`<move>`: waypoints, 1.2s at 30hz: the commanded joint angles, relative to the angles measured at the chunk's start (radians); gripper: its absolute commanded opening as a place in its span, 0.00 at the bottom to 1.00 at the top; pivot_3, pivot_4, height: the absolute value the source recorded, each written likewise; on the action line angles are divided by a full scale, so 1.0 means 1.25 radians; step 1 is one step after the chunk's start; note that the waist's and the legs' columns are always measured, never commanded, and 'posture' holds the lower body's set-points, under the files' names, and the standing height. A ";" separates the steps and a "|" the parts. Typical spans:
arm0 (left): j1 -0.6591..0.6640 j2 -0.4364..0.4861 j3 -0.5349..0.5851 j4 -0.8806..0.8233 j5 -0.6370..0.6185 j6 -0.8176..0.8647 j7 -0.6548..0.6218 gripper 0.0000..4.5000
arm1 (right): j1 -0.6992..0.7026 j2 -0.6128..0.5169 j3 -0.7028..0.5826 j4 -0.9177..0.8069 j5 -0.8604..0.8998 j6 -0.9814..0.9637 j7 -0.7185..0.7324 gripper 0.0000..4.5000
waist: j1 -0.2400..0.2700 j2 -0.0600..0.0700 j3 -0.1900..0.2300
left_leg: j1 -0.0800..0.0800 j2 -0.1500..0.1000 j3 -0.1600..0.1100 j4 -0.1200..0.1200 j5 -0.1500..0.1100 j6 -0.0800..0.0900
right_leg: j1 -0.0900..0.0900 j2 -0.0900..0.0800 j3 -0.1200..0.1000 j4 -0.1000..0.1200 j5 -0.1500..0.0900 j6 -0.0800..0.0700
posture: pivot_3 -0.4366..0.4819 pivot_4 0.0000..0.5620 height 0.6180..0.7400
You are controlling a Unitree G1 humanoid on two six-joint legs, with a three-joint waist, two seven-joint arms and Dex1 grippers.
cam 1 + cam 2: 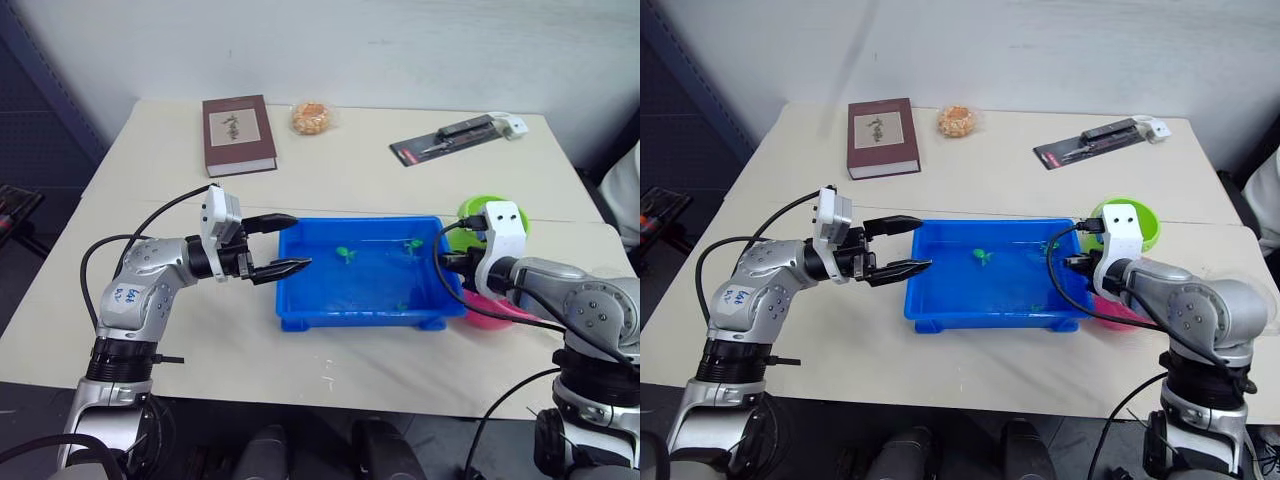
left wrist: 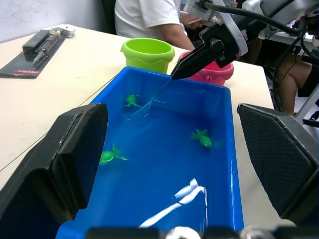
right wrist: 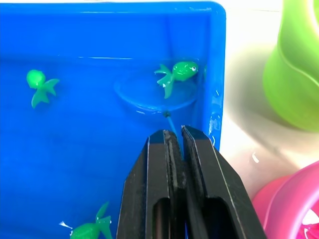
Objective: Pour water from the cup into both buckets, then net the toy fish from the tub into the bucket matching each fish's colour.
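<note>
The right gripper is pinching the net's thin dark handle, its black fingers closed on it, while the round hoop is dipping under a green toy fish near the right end of the glossy blue rectangular tub. Two more green fish are floating in the water. The left gripper is hovering at the tub's left rim, fingers spread wide. The lime green bucket and pink bucket are standing just beside the tub's right end.
</note>
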 commanded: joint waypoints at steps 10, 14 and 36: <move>-0.007 0.024 0.041 -0.024 -0.020 0.006 0.001 0.99 | 0.217 -0.127 0.031 -0.196 -0.079 -0.277 0.210 0.00 | 0.001 0.000 0.000 | -0.001 0.000 -0.001 0.000 0.000 0.000 | 0.000 0.001 -0.001 -0.001 0.000 0.000 | 0.48 0.27 1.00; -0.005 0.027 0.041 -0.023 -0.023 0.006 -0.007 0.99 | 0.280 -0.136 0.027 -0.223 -0.097 -0.355 0.256 0.00 | 0.001 0.000 0.000 | -0.001 0.000 -0.002 0.000 0.000 0.000 | 0.000 0.001 -0.002 -0.002 0.000 0.000 | 0.48 0.27 1.00; -0.053 -0.018 0.001 0.005 0.002 0.010 0.010 0.99 | 0.555 -0.059 -0.212 -0.166 -0.182 -0.799 0.401 0.00 | 0.020 0.000 0.000 | -0.001 0.000 -0.002 0.001 0.000 0.000 | 0.001 0.005 -0.003 -0.001 0.000 0.000 | 0.48 0.27 1.00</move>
